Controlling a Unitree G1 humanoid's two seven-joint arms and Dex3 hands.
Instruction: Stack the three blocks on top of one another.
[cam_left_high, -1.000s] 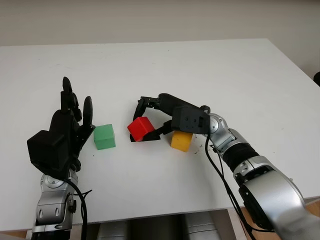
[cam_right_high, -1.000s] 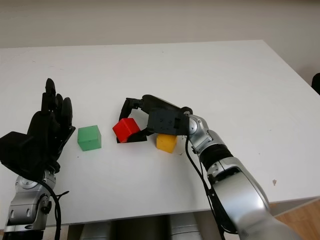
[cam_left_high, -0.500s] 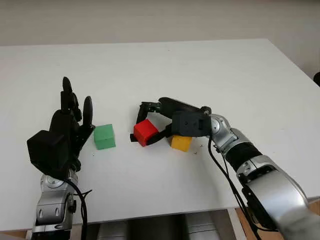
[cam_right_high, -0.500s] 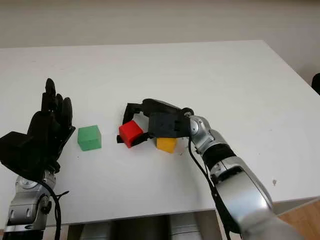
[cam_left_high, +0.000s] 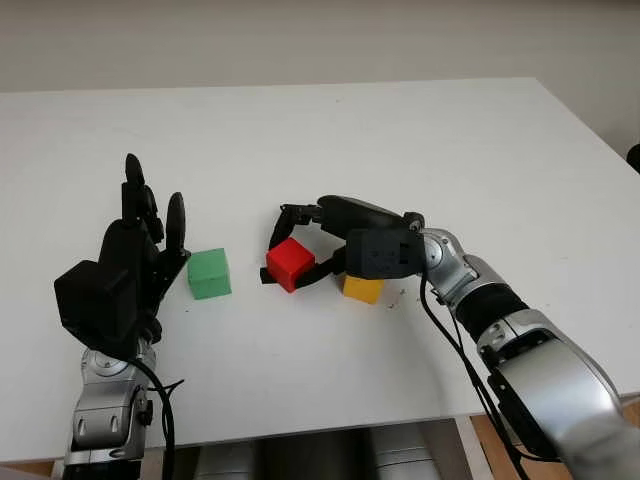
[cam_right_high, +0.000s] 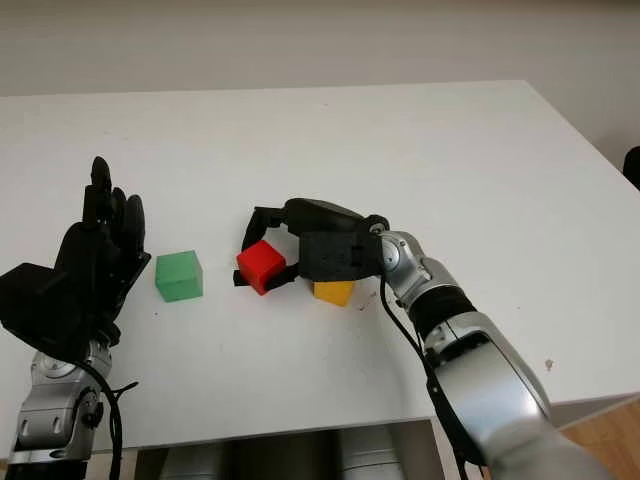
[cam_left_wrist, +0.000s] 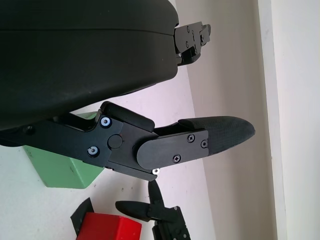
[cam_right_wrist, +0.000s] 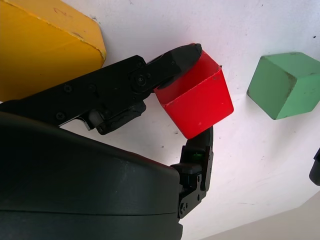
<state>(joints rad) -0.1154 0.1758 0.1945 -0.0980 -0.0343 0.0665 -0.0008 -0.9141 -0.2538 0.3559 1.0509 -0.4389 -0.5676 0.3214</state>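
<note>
The right hand (cam_left_high: 300, 250) is gripping the red block (cam_left_high: 291, 264), its fingers (cam_right_wrist: 172, 62) pinching opposite faces. That block is sitting between the other two: the yellow block (cam_left_high: 362, 289) is just beside it, under the right hand's shell, and the green block (cam_left_high: 209, 273) is lying near its other side. Beyond the green block, the left hand (cam_left_high: 125, 265) is hovering open over the white table (cam_left_high: 400, 140), holding nothing.

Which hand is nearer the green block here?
Left. The left hand is open just beside the green block, on its outer side. The right hand is farther off, shut on the red block.
</note>
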